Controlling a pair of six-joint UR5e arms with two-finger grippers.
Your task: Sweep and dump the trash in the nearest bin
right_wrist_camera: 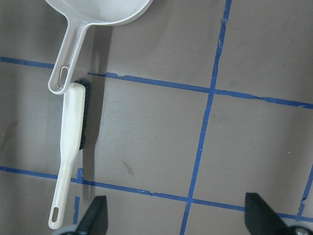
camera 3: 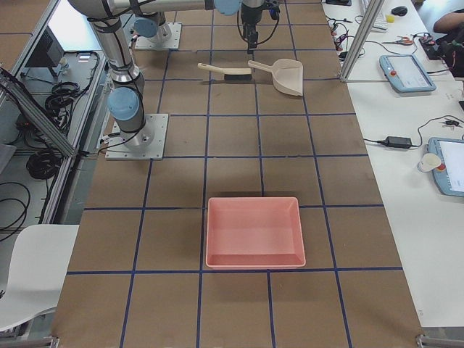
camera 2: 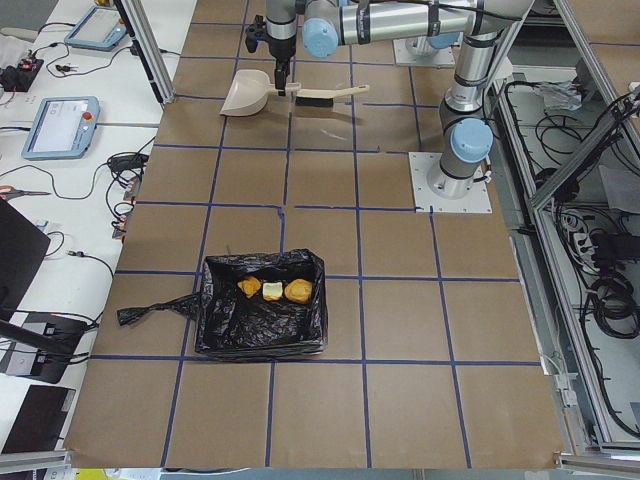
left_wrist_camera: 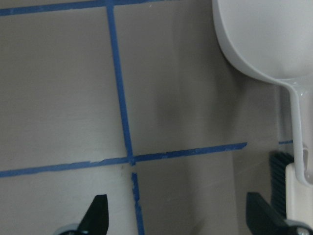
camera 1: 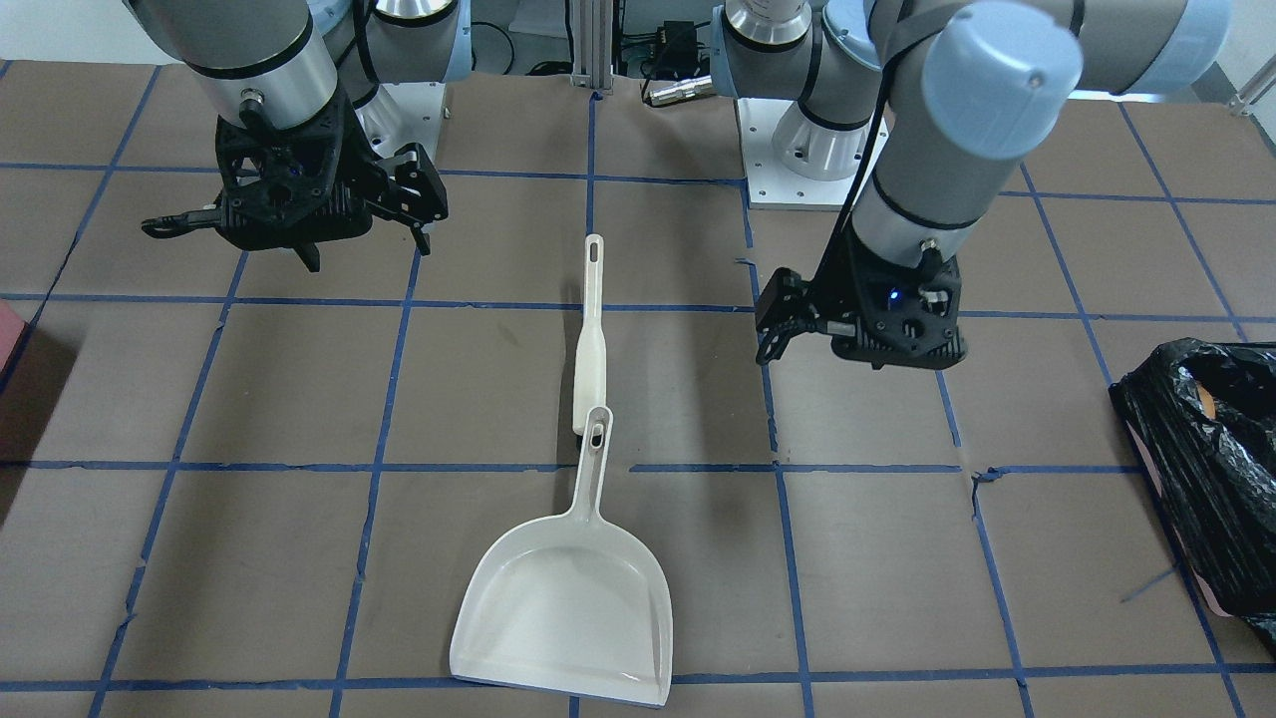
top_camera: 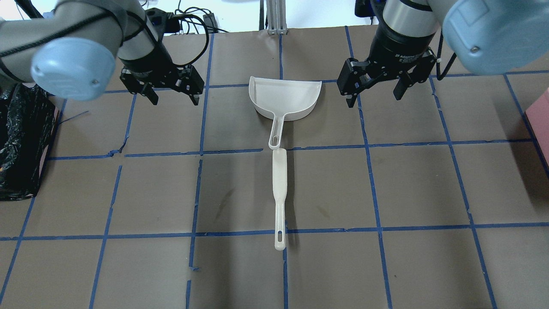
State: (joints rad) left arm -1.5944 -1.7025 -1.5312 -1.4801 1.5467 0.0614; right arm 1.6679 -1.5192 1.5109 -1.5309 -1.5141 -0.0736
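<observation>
Closest to the front-facing camera is the dustpan (camera 1: 563, 598), lying flat on the bench with its wide mouth turned away from the robot and its pan bare. Its thin handle runs back towards the robot and overlaps the head of the brush (camera 1: 591, 339), so the two white tools make one long line down the middle of the bench, the brush's hanging hole at the robot's end. The left gripper (top_camera: 173, 92) hangs above the bench on one side of that line and the right gripper (top_camera: 375, 92) on the other. Both have their jaws spread wide with nothing between them, and neither touches a tool. The trash (camera 2: 272, 290) is not near either of them: three small lumps, orange and pale, sit side by side inside the bin (camera 2: 262, 345), whose black bag stands at the bench's end on the robot's left, well apart from both sets of jaws and nearer the left arm. At the opposite end stands a pink tray (camera 3: 254, 265) with no bag. No lump shows on the bench in any view, so the sweeping and dumping look done, and no further grasp seems called for. If a tool were wanted again, the jaws would have to close across that long axis, each arm about equally near.
</observation>
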